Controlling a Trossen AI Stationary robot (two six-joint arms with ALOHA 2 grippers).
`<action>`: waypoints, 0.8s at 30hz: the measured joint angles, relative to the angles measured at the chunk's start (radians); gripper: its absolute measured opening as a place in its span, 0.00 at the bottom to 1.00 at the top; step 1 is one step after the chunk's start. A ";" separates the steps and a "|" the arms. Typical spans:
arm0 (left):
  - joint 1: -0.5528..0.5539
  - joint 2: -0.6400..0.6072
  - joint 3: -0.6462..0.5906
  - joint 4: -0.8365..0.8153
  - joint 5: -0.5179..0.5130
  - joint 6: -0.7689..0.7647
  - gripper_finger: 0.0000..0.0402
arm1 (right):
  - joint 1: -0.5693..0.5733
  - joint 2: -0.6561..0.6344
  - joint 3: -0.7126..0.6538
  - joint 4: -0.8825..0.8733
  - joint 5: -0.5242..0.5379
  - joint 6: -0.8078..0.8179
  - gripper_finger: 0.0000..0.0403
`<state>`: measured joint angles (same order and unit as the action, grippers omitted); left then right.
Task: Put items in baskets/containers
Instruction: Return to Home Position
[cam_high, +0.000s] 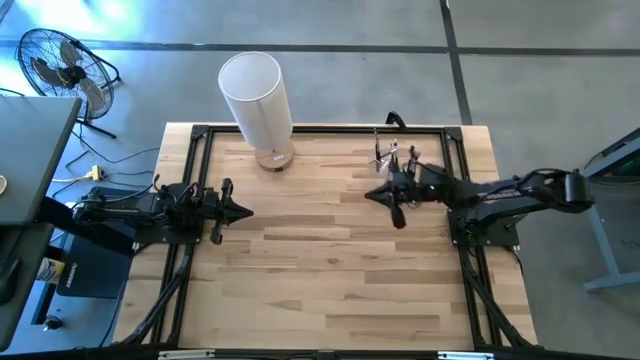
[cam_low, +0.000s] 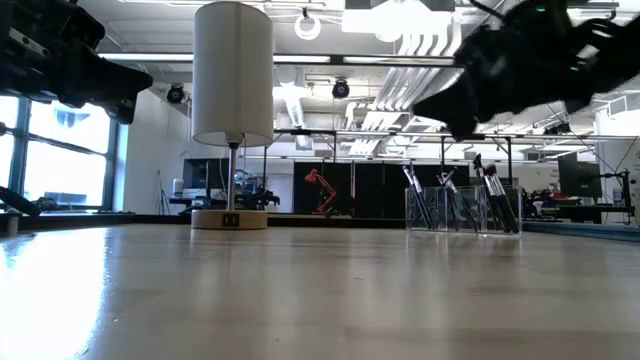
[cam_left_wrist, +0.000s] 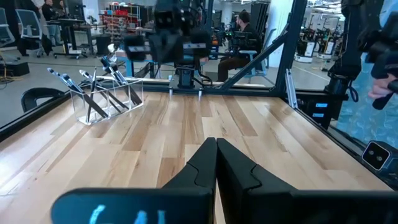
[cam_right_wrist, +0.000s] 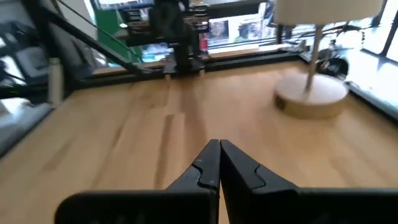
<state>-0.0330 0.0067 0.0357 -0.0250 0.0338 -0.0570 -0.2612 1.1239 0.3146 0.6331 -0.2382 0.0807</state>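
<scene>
Black-handled brushes stand in the clear holder at the worktop's far side, just beside the right tool, closed on nothing like the left tool, so I judge only the retreat to home remains, needing no grasp.

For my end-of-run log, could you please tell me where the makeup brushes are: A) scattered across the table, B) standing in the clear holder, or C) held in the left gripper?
B: the low view shows the brushes leaning upright together inside the clear holder.
</scene>
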 joint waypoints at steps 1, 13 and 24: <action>0.000 0.000 0.000 0.000 0.000 0.000 0.00 | 0.015 -0.023 -0.033 0.017 0.003 0.022 0.00; 0.000 0.000 0.000 0.000 0.000 0.000 0.00 | 0.263 -0.328 -0.260 0.033 0.227 0.076 0.00; 0.000 0.000 0.000 0.000 -0.003 0.000 0.00 | 0.296 -0.627 -0.305 -0.199 0.233 0.107 0.00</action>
<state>-0.0330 0.0067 0.0357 -0.0254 0.0311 -0.0574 0.0345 0.4974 0.0097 0.4341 -0.0054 0.1876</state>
